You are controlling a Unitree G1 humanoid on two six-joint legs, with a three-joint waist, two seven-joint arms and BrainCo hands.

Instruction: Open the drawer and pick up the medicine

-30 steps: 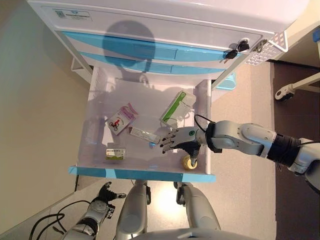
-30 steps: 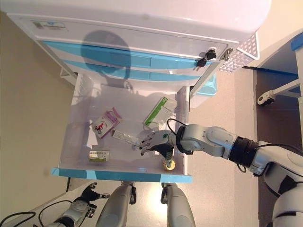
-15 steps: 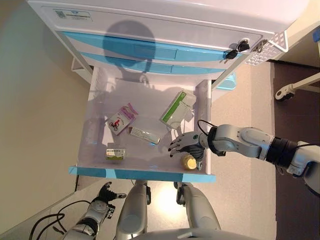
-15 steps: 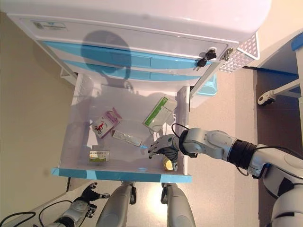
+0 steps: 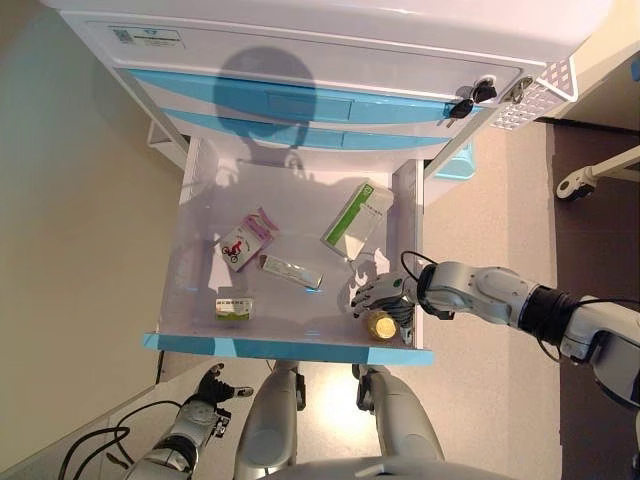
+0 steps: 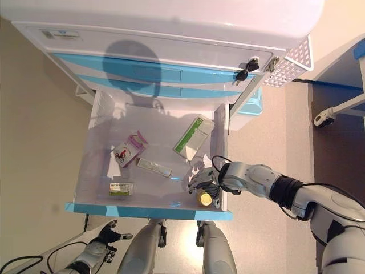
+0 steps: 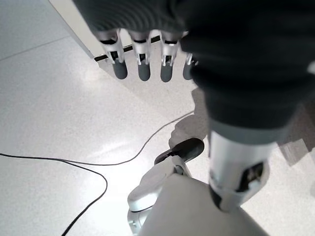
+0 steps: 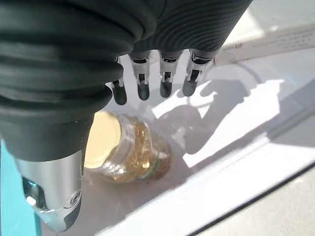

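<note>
The cart's lowest drawer (image 5: 290, 348) stands pulled out, white inside with a blue front. A small clear bottle (image 5: 381, 326) with a yellow lid stands upright in the front right corner. My right hand (image 5: 378, 293) hovers just over it, open, with fingers (image 8: 143, 83) relaxed above the bottle (image 8: 125, 152) and the thumb beside its lid. Also in the drawer are a green-and-white box (image 5: 357, 214), a pink box (image 5: 246, 238), a long white box (image 5: 291, 271) and a small green-labelled box (image 5: 233, 307). My left hand (image 5: 207, 388) hangs open low by the floor.
Two shut blue drawers (image 5: 300, 100) sit above the open one. Keys (image 5: 470, 98) hang from the lock at the cart's right, next to a white wire basket (image 5: 545, 95). A castor wheel (image 5: 575, 182) of other furniture stands on the floor to the right.
My right hand has drawn back from the long white box toward the drawer's front right corner and now sits over the bottle. The left hand has not moved.
</note>
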